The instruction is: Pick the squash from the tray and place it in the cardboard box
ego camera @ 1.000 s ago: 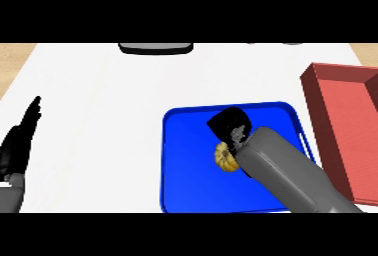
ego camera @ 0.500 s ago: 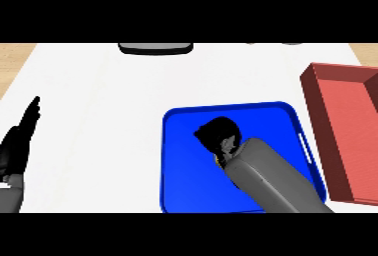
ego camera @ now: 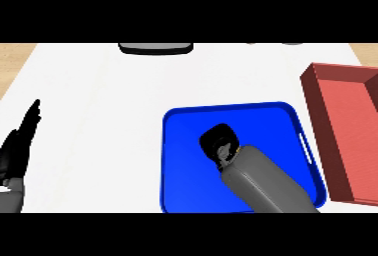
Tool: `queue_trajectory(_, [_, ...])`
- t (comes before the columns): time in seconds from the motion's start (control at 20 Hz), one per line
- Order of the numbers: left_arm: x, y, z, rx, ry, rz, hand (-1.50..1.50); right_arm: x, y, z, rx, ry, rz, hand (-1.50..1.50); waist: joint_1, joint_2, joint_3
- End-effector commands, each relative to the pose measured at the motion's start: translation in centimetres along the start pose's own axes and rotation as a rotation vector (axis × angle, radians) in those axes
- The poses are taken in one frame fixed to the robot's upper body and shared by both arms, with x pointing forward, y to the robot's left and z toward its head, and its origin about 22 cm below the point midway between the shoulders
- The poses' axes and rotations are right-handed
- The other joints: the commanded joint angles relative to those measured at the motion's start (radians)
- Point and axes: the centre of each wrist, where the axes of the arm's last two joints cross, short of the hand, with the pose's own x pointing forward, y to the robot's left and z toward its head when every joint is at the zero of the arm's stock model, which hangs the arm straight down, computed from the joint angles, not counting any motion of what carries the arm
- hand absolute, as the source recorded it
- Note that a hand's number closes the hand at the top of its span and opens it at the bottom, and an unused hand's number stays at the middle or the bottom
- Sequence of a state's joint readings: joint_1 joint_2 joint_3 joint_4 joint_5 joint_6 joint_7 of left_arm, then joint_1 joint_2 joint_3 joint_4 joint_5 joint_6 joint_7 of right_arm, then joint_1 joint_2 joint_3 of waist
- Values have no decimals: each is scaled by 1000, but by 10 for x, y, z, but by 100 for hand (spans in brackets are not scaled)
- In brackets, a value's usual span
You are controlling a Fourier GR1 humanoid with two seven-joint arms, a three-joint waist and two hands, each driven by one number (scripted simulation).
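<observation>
Shifted left over the blue tray (ego camera: 184, 190), right robot hand (ego camera: 219, 142) curls onto the squash (ego camera: 224, 149), we note; left robot hand (ego camera: 21, 145) rests straight-fingered.

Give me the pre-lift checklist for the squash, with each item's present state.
1. Right hand over the blue tray: ok.
2. Fingers curled round the squash: cannot tell; only a small yellow patch shows under the hand.
3. Squash clear of the tray floor: cannot tell.
4. Red box open, standing apart from the tray at the right: ok.
5. Nothing on the counter between tray and box: ok.
6. Left hand resting open at the left edge, out of the path: ok.
</observation>
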State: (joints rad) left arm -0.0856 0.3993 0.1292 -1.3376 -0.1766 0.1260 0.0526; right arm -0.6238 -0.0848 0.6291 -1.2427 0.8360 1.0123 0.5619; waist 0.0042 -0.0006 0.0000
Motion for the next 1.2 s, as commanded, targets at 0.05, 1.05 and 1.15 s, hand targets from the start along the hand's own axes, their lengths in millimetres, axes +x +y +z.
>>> queue_trajectory(0.05, [18, -1, -1, 4, -13, -3, 0, 15, 14, -17, 37, 64, 20, -150, 1, 0, 0])
queue_trajectory(1.05, [-13, 11, 5, 60, 52, 10, 0, -193, 35, 37, -642, -159, -74, 150, -99, 6, 23])
queue_trajectory(1.15, [-12, 14, 5, 73, 47, 9, 0, -229, 33, 61, -749, -170, -85, 150, -106, 6, 23])
